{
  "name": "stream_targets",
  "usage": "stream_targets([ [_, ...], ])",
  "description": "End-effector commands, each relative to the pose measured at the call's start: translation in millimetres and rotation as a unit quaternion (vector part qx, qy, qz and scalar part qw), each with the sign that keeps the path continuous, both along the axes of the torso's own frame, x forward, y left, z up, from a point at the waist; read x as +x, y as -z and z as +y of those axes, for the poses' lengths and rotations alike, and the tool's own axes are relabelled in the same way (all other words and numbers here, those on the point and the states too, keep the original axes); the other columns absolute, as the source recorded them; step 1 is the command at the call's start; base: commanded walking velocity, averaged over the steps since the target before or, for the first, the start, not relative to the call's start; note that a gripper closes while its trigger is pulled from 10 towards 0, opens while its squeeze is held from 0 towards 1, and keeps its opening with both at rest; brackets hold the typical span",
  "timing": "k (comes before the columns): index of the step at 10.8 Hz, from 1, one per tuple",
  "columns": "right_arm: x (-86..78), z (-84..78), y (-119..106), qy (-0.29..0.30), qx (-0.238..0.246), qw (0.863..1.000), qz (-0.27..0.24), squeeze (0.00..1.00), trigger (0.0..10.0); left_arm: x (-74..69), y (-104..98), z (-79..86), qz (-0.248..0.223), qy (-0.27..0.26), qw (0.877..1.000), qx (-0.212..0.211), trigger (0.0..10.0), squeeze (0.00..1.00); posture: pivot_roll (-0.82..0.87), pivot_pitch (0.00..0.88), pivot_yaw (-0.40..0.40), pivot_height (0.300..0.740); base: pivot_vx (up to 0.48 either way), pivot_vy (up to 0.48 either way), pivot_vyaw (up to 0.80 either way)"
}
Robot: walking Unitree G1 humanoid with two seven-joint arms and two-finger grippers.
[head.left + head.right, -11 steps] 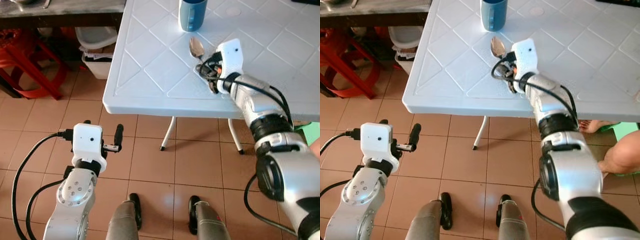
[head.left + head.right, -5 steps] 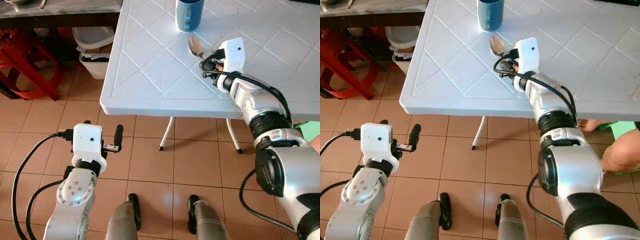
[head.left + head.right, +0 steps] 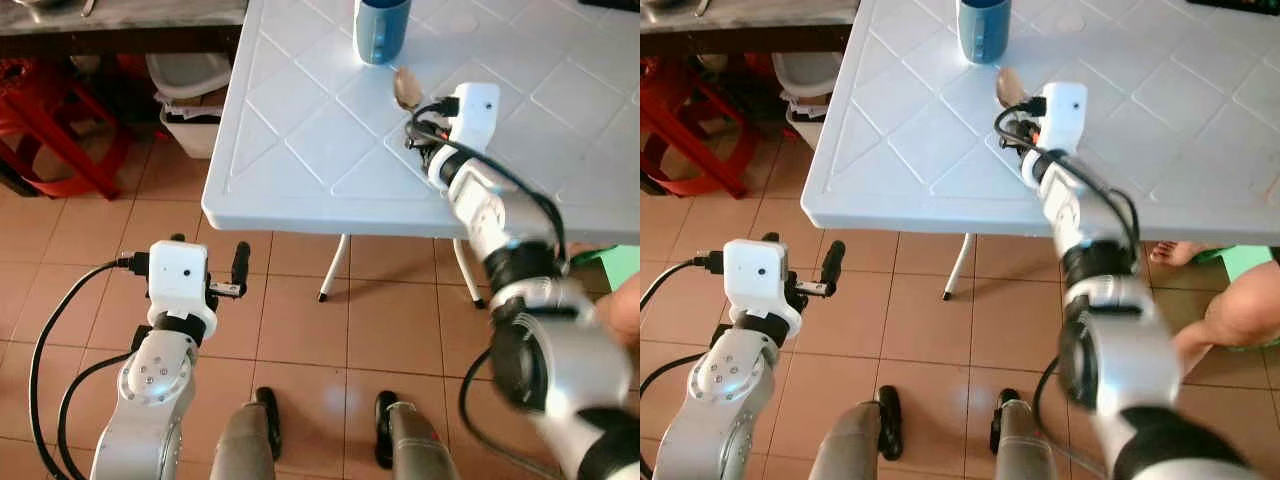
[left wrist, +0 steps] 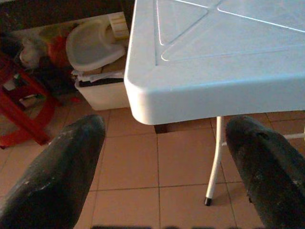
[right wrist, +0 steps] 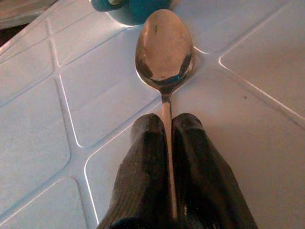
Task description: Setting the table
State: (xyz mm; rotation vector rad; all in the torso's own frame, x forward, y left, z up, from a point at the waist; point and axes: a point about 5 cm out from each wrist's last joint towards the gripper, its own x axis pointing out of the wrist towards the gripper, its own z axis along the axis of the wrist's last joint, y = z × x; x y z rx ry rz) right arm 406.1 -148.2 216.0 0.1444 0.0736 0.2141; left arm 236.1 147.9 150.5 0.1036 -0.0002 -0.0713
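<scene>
The right claw [image 5: 167, 143] pinches the spoon [image 5: 164, 50] by its thin handle, bowl near the blue cup [image 3: 381, 28], upper centre of the white table [image 3: 300, 130] (light, stiff, slippery metal).

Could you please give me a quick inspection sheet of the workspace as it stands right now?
Surface: white plastic table with a diamond pattern, standing on a tiled floor.
Job's things: metal spoon with its bowl beside the blue cup.
Clutter: nothing seen on the table.
Claws: right claw shut on the spoon handle, over the table; left claw open, below and in front of the table edge.
Cables: black cable looping off the right wrist; another beside the left arm.
Surroundings: red stool, white bin, a person's leg at the robot's right.
</scene>
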Motion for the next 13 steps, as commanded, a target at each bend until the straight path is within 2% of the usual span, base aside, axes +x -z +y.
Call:
stream_targets([
  [1,-15.7,7.6,50.8,-0.002,0.014,0.994,0.109,0.00,0.0,-1.3,5.6,1.3,0.008,-0.007,1.000,0.004,10.0,0.00,0.09,0.305,0.071,0.740,0.000,0.000,0.00],
  [2,-24.6,12.5,50.7,0.000,0.017,0.996,0.090,0.00,0.0,-0.5,6.1,1.0,0.006,-0.007,1.000,-0.001,10.0,0.00,0.08,0.299,0.067,0.740,0.000,0.000,0.00],
  [5,-56.6,22.8,40.7,0.016,-0.019,0.999,-0.042,0.00,0.0,4.4,9.6,-4.1,-0.002,-0.012,1.000,-0.022,10.0,0.00,0.05,0.249,0.045,0.740,0.000,0.000,0.00],
  [6,-61.3,19.2,35.9,0.029,-0.029,0.996,-0.073,0.00,0.0,6.9,10.5,-6.2,-0.006,-0.014,1.000,-0.023,10.0,0.00,0.04,0.225,0.033,0.740,0.000,0.472,0.00],
  [8,-67.5,4.3,29.8,0.063,-0.027,0.993,-0.098,0.00,0.0,10.7,11.9,-4.6,-0.014,-0.025,0.999,-0.024,10.0,0.00,0.03,0.191,0.039,0.740,0.000,0.474,0.00],
  [9,-73.0,-4.2,27.9,0.083,-0.044,0.988,-0.118,0.00,0.0,15.9,7.5,-2.8,-0.030,-0.021,0.999,-0.013,10.0,0.00,0.03,0.175,0.035,0.740,0.000,0.472,0.00],
  [11,-78.7,-6.5,32.0,0.094,-0.054,0.986,-0.124,0.00,0.0,22.2,4.2,-0.5,-0.046,-0.032,0.998,-0.022,10.0,0.00,0.02,0.151,0.033,0.740,0.000,0.472,0.00],
  [13,-84.2,-5.2,34.7,0.092,-0.068,0.985,-0.132,0.00,0.0,20.6,9.3,-4.6,-0.042,-0.031,0.998,-0.020,10.0,0.00,0.01,0.128,0.039,0.740,0.000,0.467,0.00],
])
